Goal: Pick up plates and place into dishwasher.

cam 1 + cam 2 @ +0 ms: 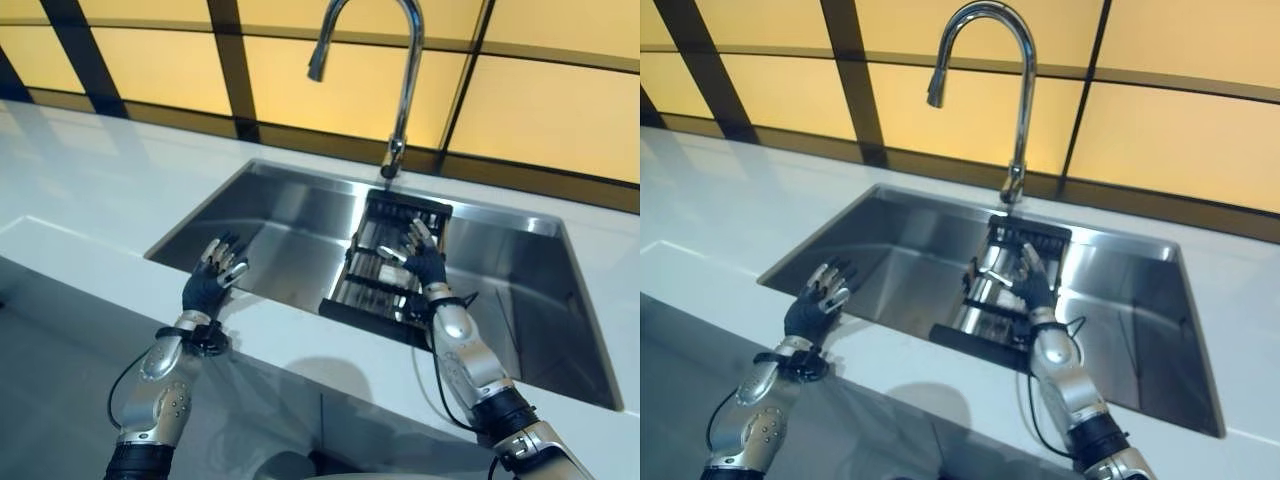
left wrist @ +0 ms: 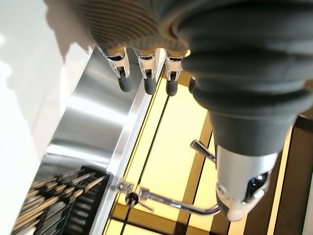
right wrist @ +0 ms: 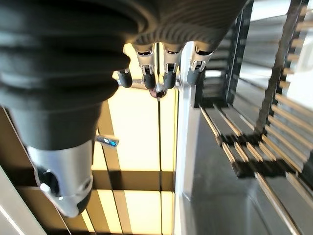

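A black dish rack [image 1: 372, 316] with metal bars lies in the middle of the steel sink [image 1: 280, 235]. My right hand [image 1: 425, 262] hovers over the rack, fingers [image 3: 166, 68] straight and spread, holding nothing. Over the sink's front left rim is my left hand [image 1: 212, 282], with its fingers [image 2: 146, 73] relaxed and nothing in them. The left wrist view looks past the fingers at the rack [image 2: 73, 198] and the sink wall. In the right wrist view, the rack's bars [image 3: 274, 122] run beside the hand.
A tall curved faucet [image 1: 405, 80] rises behind the sink, above the rack's far end. White countertop [image 1: 90, 190] surrounds the sink on all sides. A yellow panelled wall [image 1: 540, 110] with dark strips stands at the back.
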### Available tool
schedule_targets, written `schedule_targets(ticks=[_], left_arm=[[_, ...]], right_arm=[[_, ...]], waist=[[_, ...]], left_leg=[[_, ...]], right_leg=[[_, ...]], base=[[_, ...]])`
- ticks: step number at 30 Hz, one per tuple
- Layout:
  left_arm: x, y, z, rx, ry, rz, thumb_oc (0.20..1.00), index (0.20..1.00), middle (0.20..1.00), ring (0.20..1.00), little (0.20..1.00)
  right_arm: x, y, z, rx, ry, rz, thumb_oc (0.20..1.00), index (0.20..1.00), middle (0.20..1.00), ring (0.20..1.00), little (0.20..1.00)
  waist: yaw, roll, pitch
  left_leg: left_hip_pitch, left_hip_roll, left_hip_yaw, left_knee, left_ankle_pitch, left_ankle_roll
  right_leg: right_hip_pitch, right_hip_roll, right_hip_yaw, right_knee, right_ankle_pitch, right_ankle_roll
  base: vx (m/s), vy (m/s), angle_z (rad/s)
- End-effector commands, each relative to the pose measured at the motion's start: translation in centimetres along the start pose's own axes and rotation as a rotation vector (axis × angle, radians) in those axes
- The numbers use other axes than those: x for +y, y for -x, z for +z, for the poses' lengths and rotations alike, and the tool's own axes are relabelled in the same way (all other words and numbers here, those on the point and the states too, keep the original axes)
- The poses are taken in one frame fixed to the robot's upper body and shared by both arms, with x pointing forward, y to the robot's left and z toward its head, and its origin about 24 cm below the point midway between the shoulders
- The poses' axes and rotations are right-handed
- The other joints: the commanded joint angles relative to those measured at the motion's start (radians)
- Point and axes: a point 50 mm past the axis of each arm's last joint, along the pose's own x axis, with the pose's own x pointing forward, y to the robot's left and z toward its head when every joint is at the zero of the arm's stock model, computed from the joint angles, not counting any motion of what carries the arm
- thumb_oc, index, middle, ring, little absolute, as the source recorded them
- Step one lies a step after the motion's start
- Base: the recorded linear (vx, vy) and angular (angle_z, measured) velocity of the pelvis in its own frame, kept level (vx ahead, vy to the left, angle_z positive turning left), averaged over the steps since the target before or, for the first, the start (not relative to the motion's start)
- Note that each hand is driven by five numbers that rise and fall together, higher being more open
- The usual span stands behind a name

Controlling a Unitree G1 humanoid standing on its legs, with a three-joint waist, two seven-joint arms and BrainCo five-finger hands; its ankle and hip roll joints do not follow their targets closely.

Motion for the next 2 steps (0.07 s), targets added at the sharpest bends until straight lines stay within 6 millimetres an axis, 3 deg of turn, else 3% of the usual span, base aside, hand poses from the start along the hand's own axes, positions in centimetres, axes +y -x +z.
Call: schedule_targets(ticks=[1,2], left_arm=[[0.07,0.67,-1.47,0.051,-0.010,-0.009,1.000,1.000,1.000,1.000,1.000],[-0.01,0.70,-1.55,0.056,-0.010,-0.015,1.000,1.000,1.000,1.000,1.000]], right_arm=[[-0.53,2.73,-1.52,0.008,-0.043,-0.005,1.000,1.000,1.000,1.000,1.000],[-0.60,2.83,-1.52,0.009,-0.043,-0.002,1.000,1.000,1.000,1.000,1.000]], waist=[[-0.034,0.048,-0.033],[-0.037,0.049,-0.033]], left_leg=[[0.102,0.098,-0.023,-0.122,-0.029,-0.058],[0.102,0.098,-0.023,-0.121,-0.029,-0.059]], right_leg=[[-0.091,-0.007,0.005,-0.053,0.136,0.014],[-0.091,-0.006,0.008,-0.056,0.137,0.014]], base=[[-0.02,0.014,-0.22],[-0.01,0.011,-0.25]])
